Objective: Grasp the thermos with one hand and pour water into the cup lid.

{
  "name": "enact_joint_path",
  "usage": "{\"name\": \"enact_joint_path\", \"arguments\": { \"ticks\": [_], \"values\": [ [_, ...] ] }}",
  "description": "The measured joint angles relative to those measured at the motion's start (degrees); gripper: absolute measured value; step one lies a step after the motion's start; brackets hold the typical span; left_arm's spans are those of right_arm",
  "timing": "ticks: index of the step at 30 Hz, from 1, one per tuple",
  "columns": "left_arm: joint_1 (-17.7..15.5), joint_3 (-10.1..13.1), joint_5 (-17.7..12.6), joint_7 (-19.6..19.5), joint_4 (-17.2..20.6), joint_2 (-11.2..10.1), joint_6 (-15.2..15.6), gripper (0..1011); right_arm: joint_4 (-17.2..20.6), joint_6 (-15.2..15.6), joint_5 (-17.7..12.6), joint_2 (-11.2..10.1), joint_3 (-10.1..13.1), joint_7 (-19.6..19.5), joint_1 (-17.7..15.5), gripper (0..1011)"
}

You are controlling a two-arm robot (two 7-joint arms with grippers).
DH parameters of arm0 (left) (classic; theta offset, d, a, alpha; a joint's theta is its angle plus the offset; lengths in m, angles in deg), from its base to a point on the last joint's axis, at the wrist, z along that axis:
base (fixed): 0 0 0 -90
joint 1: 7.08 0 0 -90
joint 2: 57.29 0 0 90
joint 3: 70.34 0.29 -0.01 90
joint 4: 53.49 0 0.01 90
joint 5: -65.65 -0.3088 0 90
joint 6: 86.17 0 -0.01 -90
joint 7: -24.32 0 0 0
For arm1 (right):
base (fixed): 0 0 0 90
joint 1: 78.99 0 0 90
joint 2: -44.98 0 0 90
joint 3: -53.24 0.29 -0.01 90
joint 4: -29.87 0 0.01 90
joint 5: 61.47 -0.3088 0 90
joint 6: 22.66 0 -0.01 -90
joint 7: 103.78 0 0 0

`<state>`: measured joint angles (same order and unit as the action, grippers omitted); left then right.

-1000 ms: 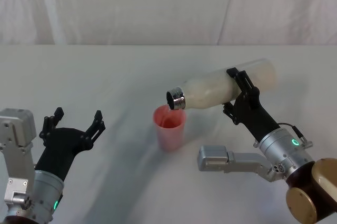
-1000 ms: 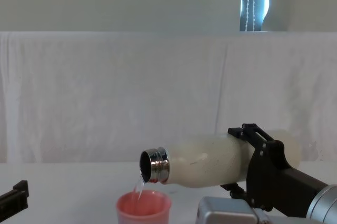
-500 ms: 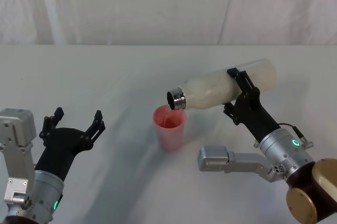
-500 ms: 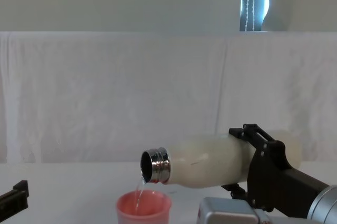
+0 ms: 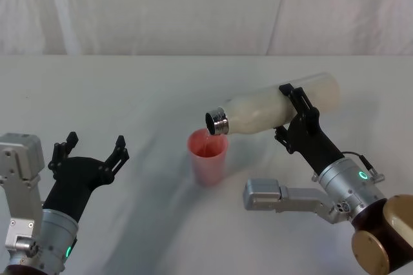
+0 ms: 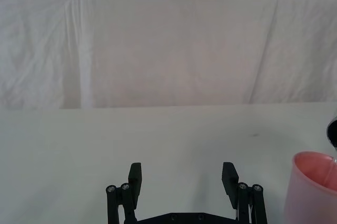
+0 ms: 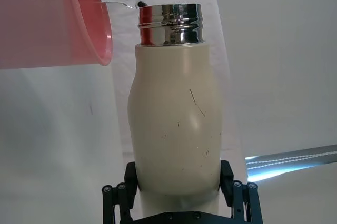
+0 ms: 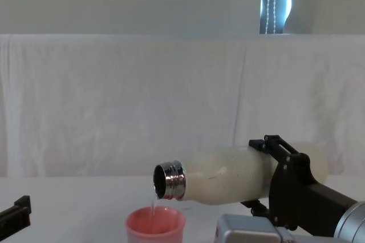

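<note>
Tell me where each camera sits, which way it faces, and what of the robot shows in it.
Head: high, looking down at the table; left tool open, right tool gripping the thermos over the cup lid.
Chest: low, facing forward; thermos side-on, water falling into the cup lid.
Left wrist: looks forward past its open tool.
Right wrist: looks along the thermos.
All four views share the cup lid.
</note>
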<state>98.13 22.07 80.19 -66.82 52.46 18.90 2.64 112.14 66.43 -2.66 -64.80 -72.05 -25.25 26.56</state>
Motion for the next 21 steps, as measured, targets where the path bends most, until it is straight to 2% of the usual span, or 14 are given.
{"name": "enact_joint_path", "arguments": {
  "ticks": [21],
  "values": [
    [0.0, 0.0, 0.0, 0.0, 0.0, 0.0, 0.0, 1001, 0.04, 0.11, 0.02, -0.13, 0.19, 0.08, 0.27, 957]
  ]
}}
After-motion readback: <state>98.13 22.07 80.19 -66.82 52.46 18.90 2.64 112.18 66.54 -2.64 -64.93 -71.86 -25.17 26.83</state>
